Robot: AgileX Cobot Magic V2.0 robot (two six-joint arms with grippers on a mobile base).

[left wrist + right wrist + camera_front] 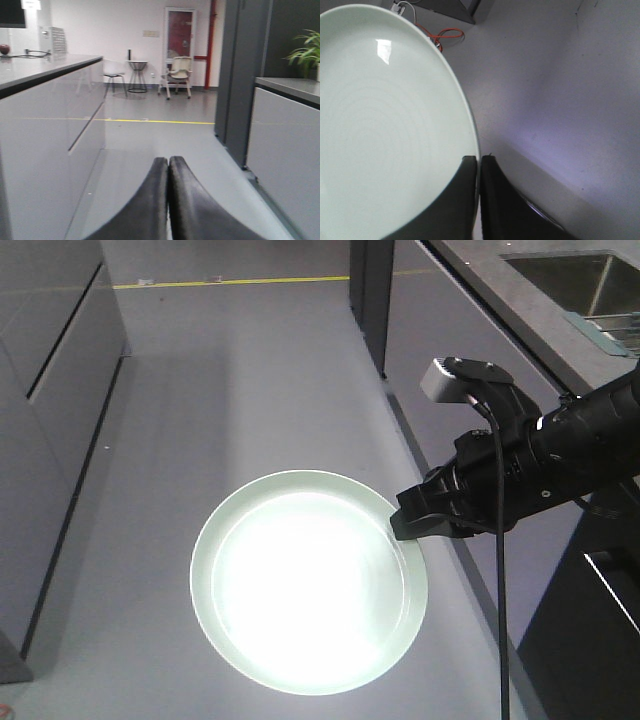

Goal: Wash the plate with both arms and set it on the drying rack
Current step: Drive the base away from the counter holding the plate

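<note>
Pale mint-green, smooth and round with a low rim, the plate point(310, 582) lies face-up over the grey floor point(250, 370), its middle washed out by glare. The right gripper point(408, 527) clamps its rim; the left gripper point(168, 167) is pressed together, empty.

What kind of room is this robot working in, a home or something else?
Probably a kitchen mock-up in a lab or office: a long grey cabinet counter, a steel sink set into a dark worktop, and a yellow tape line on the floor, with a beige chair beyond.
</note>
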